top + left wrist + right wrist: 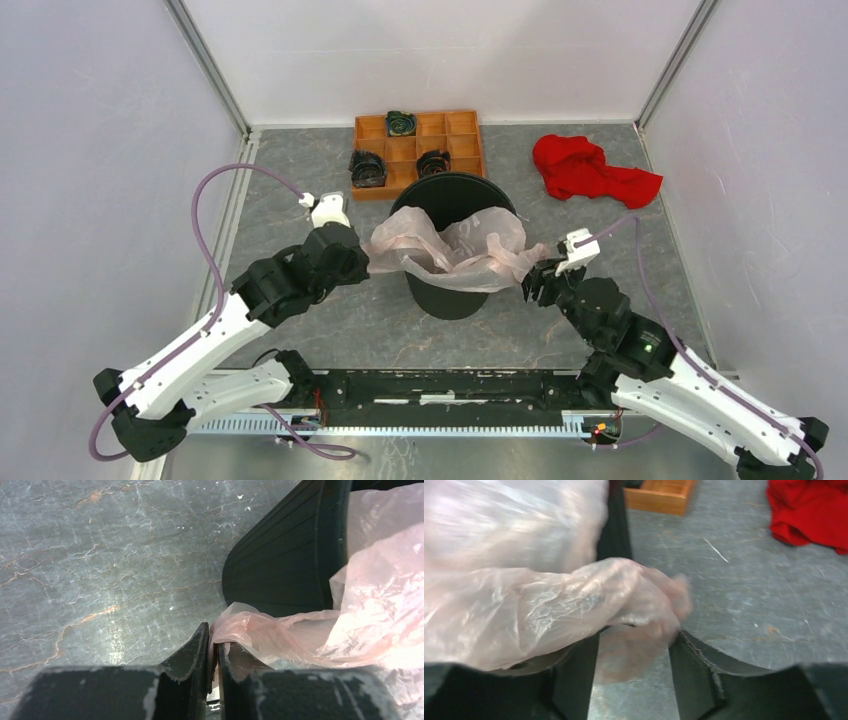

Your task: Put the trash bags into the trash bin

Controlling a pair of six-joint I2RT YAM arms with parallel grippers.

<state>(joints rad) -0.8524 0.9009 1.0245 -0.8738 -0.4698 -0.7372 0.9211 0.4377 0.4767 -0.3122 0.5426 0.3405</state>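
With the left gripper point(212, 632) drawn narrow, pinches a left-hand fold of the thin, translucent pale pink plastic film bag point(450, 250), the film squeezed between the two black fingers point(192, 654). With the right gripper point(636, 642) spread wide, straddles the bag's right end: crumpled film bulging into the gap, not clamped, bare tabletop showing below it. Stretched left to right between the two grippers, draped over the mouth of the round black plastic bin point(445, 298), middle sagging inside, both ends hanging out past the rolled rim. Bin upright mid-table on the grey marbled surface point(520, 340). Just beyond the bin on the far side, an orange compartment tray point(462, 148) with dark coiled items point(368, 168) in three cells. Far right, well apart from the bin, a crumpled bright red cloth point(590, 170).
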